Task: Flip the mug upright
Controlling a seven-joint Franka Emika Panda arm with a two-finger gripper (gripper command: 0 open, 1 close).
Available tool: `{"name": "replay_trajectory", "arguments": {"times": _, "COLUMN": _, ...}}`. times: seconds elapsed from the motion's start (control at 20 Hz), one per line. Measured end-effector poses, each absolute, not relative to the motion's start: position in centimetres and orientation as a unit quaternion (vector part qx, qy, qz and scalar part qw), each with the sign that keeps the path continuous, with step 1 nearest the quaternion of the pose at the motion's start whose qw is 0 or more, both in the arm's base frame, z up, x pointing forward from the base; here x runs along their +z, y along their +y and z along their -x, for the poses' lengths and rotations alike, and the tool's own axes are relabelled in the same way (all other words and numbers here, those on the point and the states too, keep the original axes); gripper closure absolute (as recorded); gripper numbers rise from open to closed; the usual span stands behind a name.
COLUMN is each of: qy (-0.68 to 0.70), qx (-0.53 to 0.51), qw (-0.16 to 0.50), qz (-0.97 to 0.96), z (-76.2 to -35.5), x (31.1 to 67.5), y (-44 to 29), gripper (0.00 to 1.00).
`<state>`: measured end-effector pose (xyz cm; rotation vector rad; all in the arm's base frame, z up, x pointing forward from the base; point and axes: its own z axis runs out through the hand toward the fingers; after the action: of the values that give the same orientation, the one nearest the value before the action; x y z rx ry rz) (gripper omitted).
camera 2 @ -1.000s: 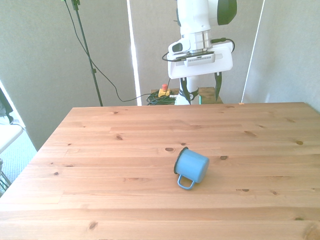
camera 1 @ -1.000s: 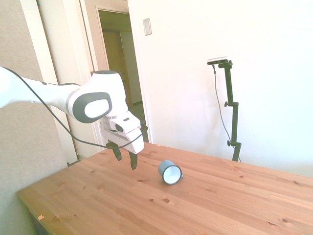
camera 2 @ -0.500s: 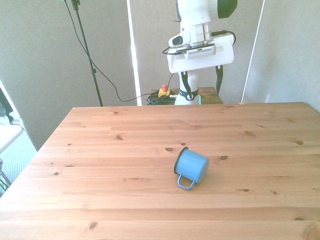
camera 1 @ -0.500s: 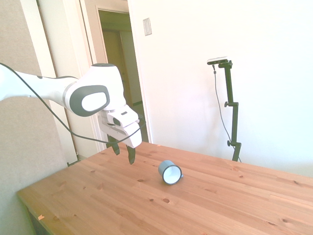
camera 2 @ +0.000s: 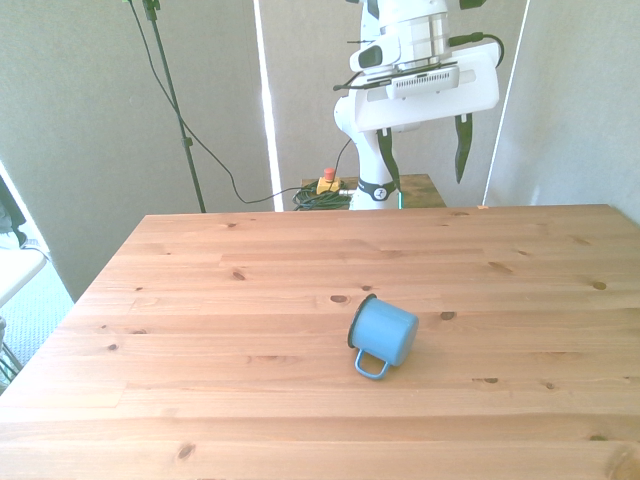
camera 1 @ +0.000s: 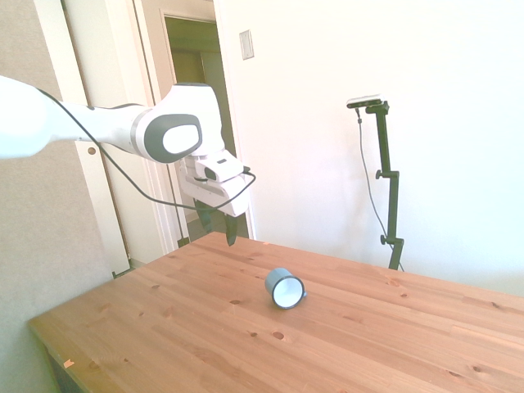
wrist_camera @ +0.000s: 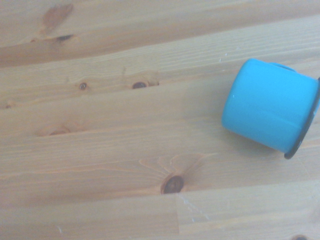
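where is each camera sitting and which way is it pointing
Side view: off one table side, looking across; white arm and open hand above the wooden table.
Front view: across the table, facing the robot; hand raised.
Wrist view: looks down on wood; no robot parts.
All three share the small light-blue enamel mug lying on its side.

readable text: none in any view
mug (camera 2: pixel 383 334): plain blue, no print
arm housing (camera 2: pixel 420 95): markings too small to read

One mug (camera 2: pixel 383 335), one table (camera 2: pixel 200 300), one tool (camera 2: pixel 422 155).
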<state>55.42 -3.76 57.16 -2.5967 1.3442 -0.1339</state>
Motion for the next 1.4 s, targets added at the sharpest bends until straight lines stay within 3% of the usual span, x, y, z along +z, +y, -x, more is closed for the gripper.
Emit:
{"name": "replay_trajectory", "arguments": {"times": 0.45, "qy": 0.462, "qx": -0.038, "qw": 0.105, "qz": 0.88, "z": -57.9, "x": 57.6, "y": -3.9, "gripper": 0.0}}
{"name": "replay_trajectory", "arguments": {"times": 1.1, "qy": 0.514, "qx": -0.01, "qw": 0.113, "qz": 0.85, "z": -59.4, "x": 54.4, "y": -15.5, "gripper": 0.0}}
{"name": "replay_trajectory", "arguments": {"times": 1.4, "qy": 0.519, "qx": -0.021, "qw": 0.12, "qz": 0.846, "z": -60.4, "x": 56.8, "y": -15.4, "gripper": 0.0}}
